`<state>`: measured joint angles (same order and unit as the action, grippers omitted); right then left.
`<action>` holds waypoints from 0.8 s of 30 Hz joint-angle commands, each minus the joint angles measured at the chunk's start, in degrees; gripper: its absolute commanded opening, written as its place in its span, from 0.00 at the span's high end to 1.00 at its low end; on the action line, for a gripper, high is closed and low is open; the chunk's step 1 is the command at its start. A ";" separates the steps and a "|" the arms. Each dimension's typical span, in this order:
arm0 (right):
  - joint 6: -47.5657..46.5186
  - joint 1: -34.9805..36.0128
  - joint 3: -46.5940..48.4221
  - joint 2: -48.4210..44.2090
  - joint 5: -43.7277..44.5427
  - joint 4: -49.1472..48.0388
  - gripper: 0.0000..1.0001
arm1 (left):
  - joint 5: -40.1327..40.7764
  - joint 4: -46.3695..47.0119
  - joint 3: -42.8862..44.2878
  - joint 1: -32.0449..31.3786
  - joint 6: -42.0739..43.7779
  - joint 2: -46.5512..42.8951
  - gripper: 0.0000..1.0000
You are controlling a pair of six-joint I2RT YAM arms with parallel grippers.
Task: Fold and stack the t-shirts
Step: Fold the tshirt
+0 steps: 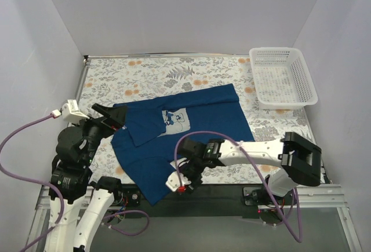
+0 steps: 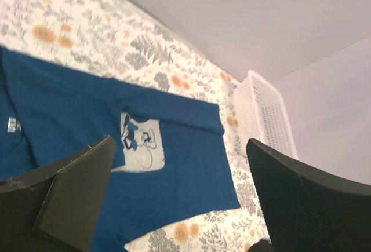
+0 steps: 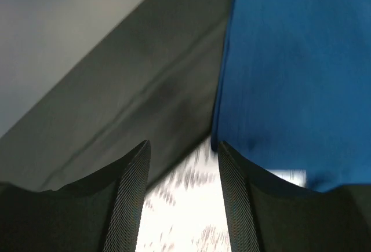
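Observation:
A navy blue t-shirt (image 1: 191, 127) lies on the floral tablecloth, partly folded, with its pale mouse print (image 1: 175, 119) facing up. My left gripper (image 1: 110, 117) is open and empty, held above the shirt's left edge. In the left wrist view the shirt (image 2: 174, 171) and its print (image 2: 142, 148) lie well below the open gripper (image 2: 179, 205). My right gripper (image 1: 177, 182) is low at the shirt's near corner by the table's front edge. In the right wrist view it (image 3: 182, 200) is open with only tablecloth between the fingers, and the shirt's edge (image 3: 290, 78) lies just beside the right finger (image 3: 237, 205).
A white plastic lattice basket (image 1: 282, 77) stands at the back right, also in the left wrist view (image 2: 264, 119). A dark strip (image 3: 116, 90) runs along the table's front edge under the right gripper. Grey walls close in three sides.

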<state>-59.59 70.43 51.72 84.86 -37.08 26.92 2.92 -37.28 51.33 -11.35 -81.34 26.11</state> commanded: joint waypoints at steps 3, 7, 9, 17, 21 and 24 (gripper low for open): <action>11.59 11.03 8.64 10.65 10.78 -9.51 0.53 | 0.24 2.65 3.60 0.19 6.19 -3.96 0.10; 14.59 14.38 11.29 15.07 15.80 -12.32 0.53 | 0.51 1.07 5.27 0.19 7.16 -4.40 0.10; 15.55 14.38 11.91 16.03 16.69 -13.29 0.53 | 0.25 0.63 5.53 0.19 7.42 -4.22 0.10; 16.35 16.66 12.35 19.64 18.62 -14.44 0.56 | 0.51 0.19 5.45 0.19 8.22 -5.10 0.10; 16.61 16.84 12.52 20.70 18.89 -14.35 0.64 | 0.25 0.01 5.27 0.19 8.30 -5.72 0.10; 16.79 16.84 12.52 21.14 18.89 -14.35 0.75 | -0.02 0.19 5.18 0.19 8.57 -5.72 0.10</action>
<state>-43.31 86.80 62.92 104.71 -19.09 13.85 2.98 -36.05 55.88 -11.35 -74.13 20.78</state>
